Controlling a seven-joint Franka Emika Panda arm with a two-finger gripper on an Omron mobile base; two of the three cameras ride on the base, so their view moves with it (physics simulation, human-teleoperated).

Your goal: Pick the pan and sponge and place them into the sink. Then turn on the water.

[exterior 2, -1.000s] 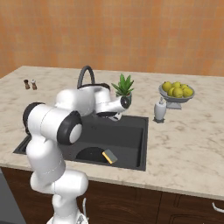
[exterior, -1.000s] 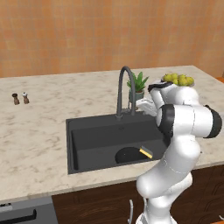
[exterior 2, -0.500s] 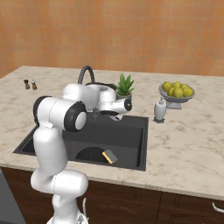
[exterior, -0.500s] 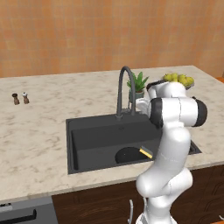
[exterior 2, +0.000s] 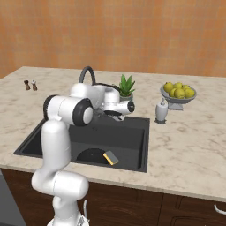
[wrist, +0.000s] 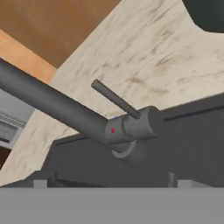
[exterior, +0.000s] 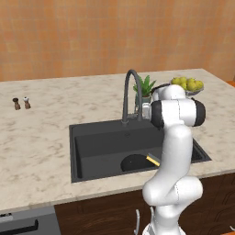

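Note:
The dark sink (exterior: 101, 137) (exterior 2: 132, 132) holds the black pan (exterior: 134, 163) (exterior 2: 89, 156), with the yellow sponge (exterior: 153, 159) (exterior 2: 110, 157) lying at its right edge. The pan's handle is hidden. My gripper (exterior 2: 103, 114) (wrist: 108, 181) hovers at the back of the basin beside the foot of the arched faucet (exterior: 130, 90) (exterior 2: 86, 74). It is open, with nothing between the fingertips (wrist: 42, 180). In the hand view the faucet's thin lever (wrist: 116, 99) sticks up close ahead. No blue stream of water runs from the spout.
A potted plant (exterior: 145, 87) (exterior 2: 126, 85) stands behind the sink. A white soap dispenser (exterior 2: 161, 111) and a bowl of lemons (exterior: 187, 84) (exterior 2: 178, 92) are to the right. Two small shakers (exterior: 21, 103) (exterior 2: 30, 84) sit far left on the marble counter (exterior: 36, 151).
The arm's elbow has swung in and up over the sink. The hand has edged closer to the faucet's foot. Pan and sponge lie as before.

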